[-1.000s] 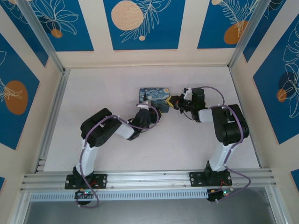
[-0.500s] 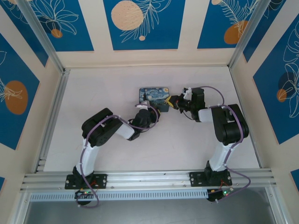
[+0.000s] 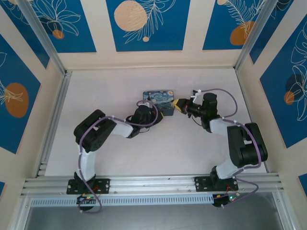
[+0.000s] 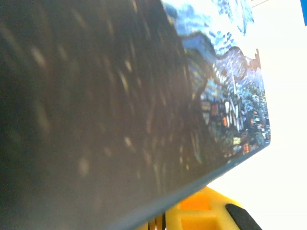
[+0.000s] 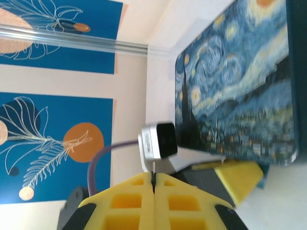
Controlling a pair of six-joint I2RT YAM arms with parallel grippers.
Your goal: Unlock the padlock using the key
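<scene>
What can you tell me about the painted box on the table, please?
The box is a flat rectangle with rounded corners, its lid printed with a swirling blue-and-yellow night sky over a dark village, edged in dark blue. It looks smooth; the material is unclear. It lies lid up near the middle of the table. The left gripper sits at its near edge, the shut right gripper by its right side; contact cannot be confirmed.
</scene>
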